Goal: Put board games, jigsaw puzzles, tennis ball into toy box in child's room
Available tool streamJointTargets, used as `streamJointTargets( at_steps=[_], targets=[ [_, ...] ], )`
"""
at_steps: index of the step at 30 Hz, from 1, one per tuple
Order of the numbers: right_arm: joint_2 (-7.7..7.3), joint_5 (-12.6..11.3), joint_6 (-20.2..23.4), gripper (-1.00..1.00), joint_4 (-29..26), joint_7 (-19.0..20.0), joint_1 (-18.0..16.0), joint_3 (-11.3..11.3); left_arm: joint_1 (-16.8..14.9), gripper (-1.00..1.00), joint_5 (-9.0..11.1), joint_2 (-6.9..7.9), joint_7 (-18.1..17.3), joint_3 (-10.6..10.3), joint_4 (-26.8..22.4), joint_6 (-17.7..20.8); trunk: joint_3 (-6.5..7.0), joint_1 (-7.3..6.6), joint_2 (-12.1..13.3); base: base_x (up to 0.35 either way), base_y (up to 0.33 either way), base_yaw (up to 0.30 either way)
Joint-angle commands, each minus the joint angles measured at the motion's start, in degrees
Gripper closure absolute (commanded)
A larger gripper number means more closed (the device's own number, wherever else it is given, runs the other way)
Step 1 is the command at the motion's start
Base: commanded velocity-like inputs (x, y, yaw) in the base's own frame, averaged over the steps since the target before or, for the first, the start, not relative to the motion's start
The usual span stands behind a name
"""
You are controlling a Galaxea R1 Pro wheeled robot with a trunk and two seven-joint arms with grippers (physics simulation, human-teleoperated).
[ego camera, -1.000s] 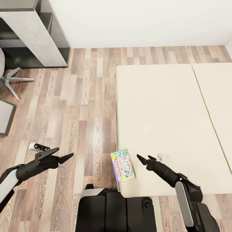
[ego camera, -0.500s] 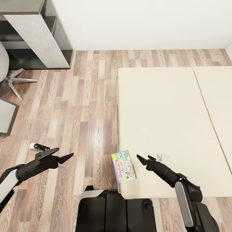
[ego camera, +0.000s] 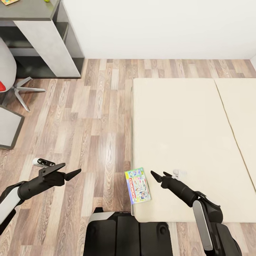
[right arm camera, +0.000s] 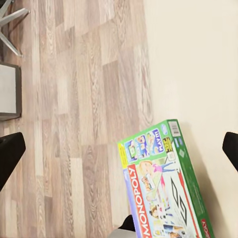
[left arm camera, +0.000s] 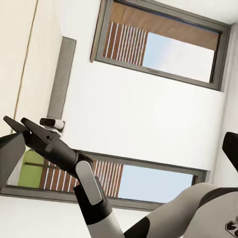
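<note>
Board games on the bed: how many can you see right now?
1. The Monopoly box lies flat at the near left corner of the bed, between the two grippers. The bed's far right runs out of frame, so another may be hidden.

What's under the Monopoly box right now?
The Monopoly box lies flat at the near left corner of the bed, its left edge about at the mattress edge beside the wooden floor. The box covers whatever is directly beneath it.
</note>
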Motion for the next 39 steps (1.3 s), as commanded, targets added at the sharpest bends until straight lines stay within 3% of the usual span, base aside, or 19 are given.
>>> streamJointTargets(
  at_steps=[1,18,39],
  targets=[
    [0.05,-0.27,0.43,-1.0,-0.04,0.16,-0.02,-0.15,-0.04,-1.0,0.21,-0.03,-0.12,-0.11,0.03,0.27,-0.03,0.03,-0.09,0.0,0.0,0.02],
    [0.02,-0.33,0.39,-1.0,0.02,0.18,-0.05,-0.25,-0.04,-1.0,0.21,-0.27,0.04,-0.13,-0.01,0.27,0.09,0.03,-0.09,-0.028,0.0,0.003],
    [0.3,-0.22,0.38,-1.0,0.05,0.14,-0.01,-0.14,-0.04,-1.0,0.21,-0.27,0.04,-0.13,0.02,0.27,1.89,0.03,-0.09,0.0,0.0,0.0]
  ],
)
